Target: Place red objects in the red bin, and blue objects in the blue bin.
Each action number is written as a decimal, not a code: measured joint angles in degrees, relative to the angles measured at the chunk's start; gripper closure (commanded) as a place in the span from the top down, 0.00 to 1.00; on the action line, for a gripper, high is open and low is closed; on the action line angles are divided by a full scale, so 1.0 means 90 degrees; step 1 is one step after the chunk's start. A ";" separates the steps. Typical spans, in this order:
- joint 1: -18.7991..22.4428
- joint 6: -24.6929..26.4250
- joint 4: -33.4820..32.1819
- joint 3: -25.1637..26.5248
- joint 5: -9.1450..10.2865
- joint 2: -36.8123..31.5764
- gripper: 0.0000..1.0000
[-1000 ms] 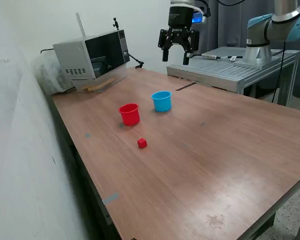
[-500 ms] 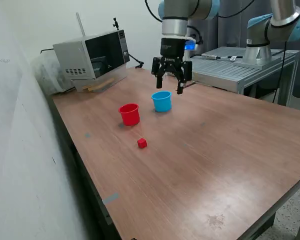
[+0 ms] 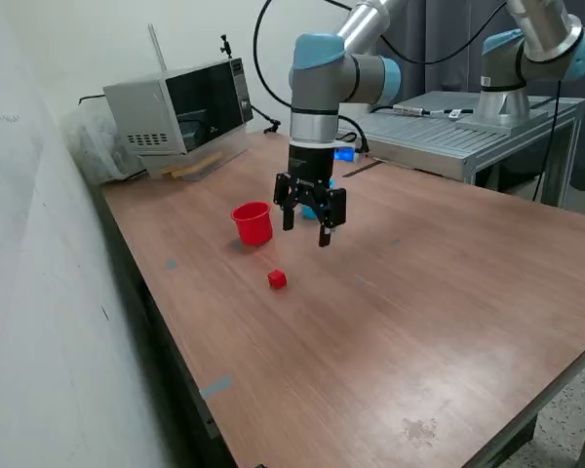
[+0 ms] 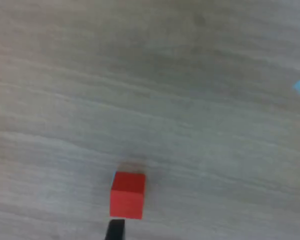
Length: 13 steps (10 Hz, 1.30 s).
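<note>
Tool [image 3: 308,226] spread, empty, pointing down | above table [image 3: 448,292]

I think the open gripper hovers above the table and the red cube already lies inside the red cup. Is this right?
Not quite. The red cube is not inside the red cup; it lies on the table, apart from the cup, as the exterior view shows. The wrist view also shows it on bare wood. The rest holds: the gripper is open and hovers above the table.
</note>
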 measured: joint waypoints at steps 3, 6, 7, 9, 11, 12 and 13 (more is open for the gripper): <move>-0.0143 0.0005 -0.0314 -0.0300 -0.0001 0.0501 1.00; -0.0313 0.0006 -0.0524 -0.0470 -0.0002 0.0843 1.00; -0.0347 0.0007 -0.0569 -0.0519 -0.0002 0.0923 1.00; -0.0383 0.0007 -0.0640 -0.0612 -0.0001 0.1048 1.00; -0.0396 0.0008 -0.0678 -0.0672 0.0004 0.1111 0.00; -0.0399 0.0009 -0.0687 -0.0690 0.0005 0.1128 0.00; -0.0401 0.0009 -0.0693 -0.0700 0.0006 0.1139 0.00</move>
